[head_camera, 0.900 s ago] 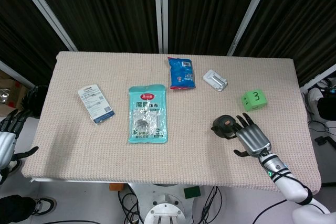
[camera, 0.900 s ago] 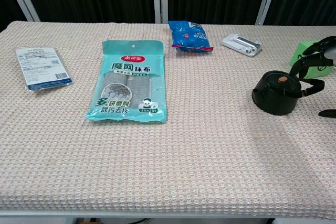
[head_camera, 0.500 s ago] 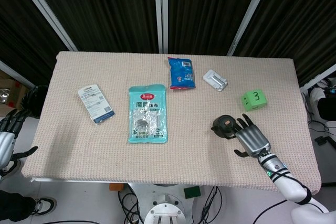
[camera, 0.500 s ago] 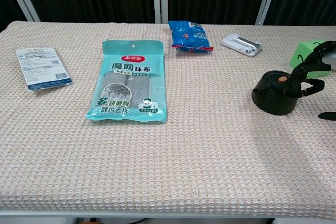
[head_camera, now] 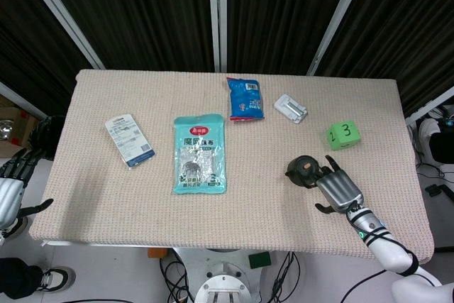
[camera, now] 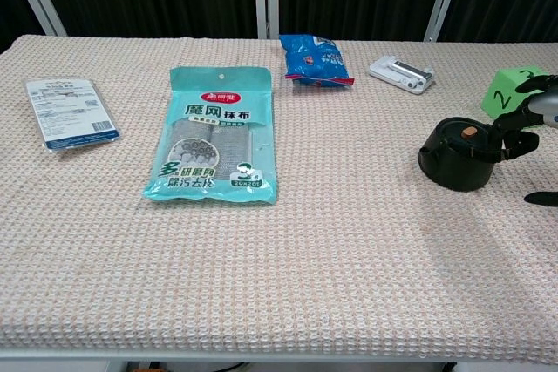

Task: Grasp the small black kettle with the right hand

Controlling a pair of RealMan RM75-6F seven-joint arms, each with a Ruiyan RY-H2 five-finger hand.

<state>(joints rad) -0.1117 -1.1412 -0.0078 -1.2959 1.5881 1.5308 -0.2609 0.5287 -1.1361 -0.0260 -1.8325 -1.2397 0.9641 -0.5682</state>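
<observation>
Kettle (head_camera: 304, 170) sits upright on the table (head_camera: 106, 204), right side, toward the front edge, below the green cube (head_camera: 341, 133). My right hand (head_camera: 336, 187) is just beside it on the right, fingers (camera: 511, 119) curled against its side and top; can't tell if the grip is closed on it. Further out: white block (head_camera: 291, 108), blue bag (head_camera: 245, 97), teal pack (head_camera: 199, 154), card (head_camera: 129, 140). Left hand (head_camera: 10, 188) off the table's left edge, fingers spread, holding nothing

right hand (head_camera: 339, 188) fingers apart, low | left hand (head_camera: 10, 189) off-table, fingers spread
</observation>
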